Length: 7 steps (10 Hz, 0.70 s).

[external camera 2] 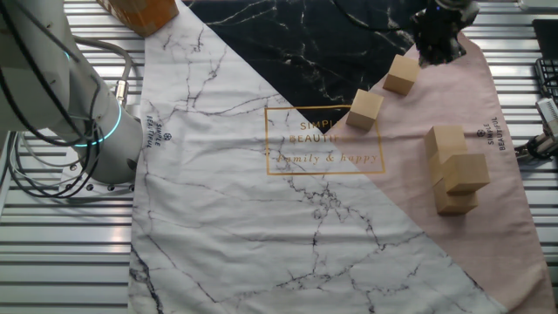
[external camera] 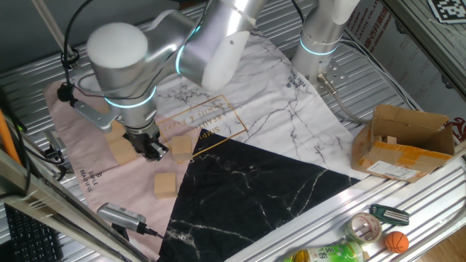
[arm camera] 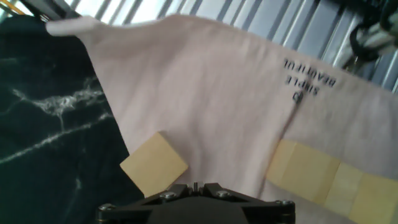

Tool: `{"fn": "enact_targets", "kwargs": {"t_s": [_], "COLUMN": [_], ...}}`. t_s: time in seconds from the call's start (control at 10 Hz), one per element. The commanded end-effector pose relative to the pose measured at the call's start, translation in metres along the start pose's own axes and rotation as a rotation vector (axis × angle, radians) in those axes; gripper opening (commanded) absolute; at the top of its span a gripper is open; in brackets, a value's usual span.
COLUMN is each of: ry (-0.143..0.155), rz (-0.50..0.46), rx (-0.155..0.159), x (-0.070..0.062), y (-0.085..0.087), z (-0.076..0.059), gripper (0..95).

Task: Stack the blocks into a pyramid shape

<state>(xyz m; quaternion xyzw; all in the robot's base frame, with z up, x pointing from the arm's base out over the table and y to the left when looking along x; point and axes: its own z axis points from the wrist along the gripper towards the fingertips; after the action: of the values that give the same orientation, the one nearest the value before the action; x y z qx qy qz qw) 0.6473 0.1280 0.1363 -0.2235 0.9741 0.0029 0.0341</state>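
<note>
A brown cardboard box (external camera: 403,142) sits at the right of the table with its flaps open; a pale card or paper lies on it, and what else it holds cannot be made out.

The robot arm (external camera: 124,65) hangs over a cloth (external camera 2: 261,201) printed in white marble, black marble and pink sections. Its gripper (external camera: 151,148) is well above the pink section, between wooden blocks. The fingers are dark, and they are pressed together.

In the other fixed view, 2 single blocks lie near the cloth's centre: one (external camera 2: 365,110) just right of the gold frame, another (external camera 2: 402,74) just below the gripper. A cluster of blocks (external camera 2: 455,170) sits well apart on the pink section, stacked; the exact count is unclear.

Gold lettering on the cloth reads "SIMPLE BEAUTIFUL" and "family & happy", partly covered by a block. Small dark text near the pink edge reads "SIMPLE BEAUTIFUL".

Along the near edge lie a tape roll (external camera: 364,228), a small orange ball (external camera: 396,241) and a green-labelled bottle (external camera: 324,255), cut off.
</note>
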Motion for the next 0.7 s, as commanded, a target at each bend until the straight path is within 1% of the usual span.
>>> {"fn": "enact_targets", "kwargs": {"t_s": [0.1,0.2,0.3,0.5,0.7], "ry": [-0.021,-0.021,-0.016,-0.010,0.008], "rz": [0.027,0.039,0.058,0.065,0.056], "rx": [-0.013,-0.016,-0.021,-0.017,-0.009], "x": [0.025,0.034,0.040,0.052,0.052], "y": [-0.002,-0.003,-0.003,-0.002,-0.002], "z": [0.005,0.008,0.009,0.012,0.009], "gripper": [0.0,0.0,0.0,0.0,0.0]}}
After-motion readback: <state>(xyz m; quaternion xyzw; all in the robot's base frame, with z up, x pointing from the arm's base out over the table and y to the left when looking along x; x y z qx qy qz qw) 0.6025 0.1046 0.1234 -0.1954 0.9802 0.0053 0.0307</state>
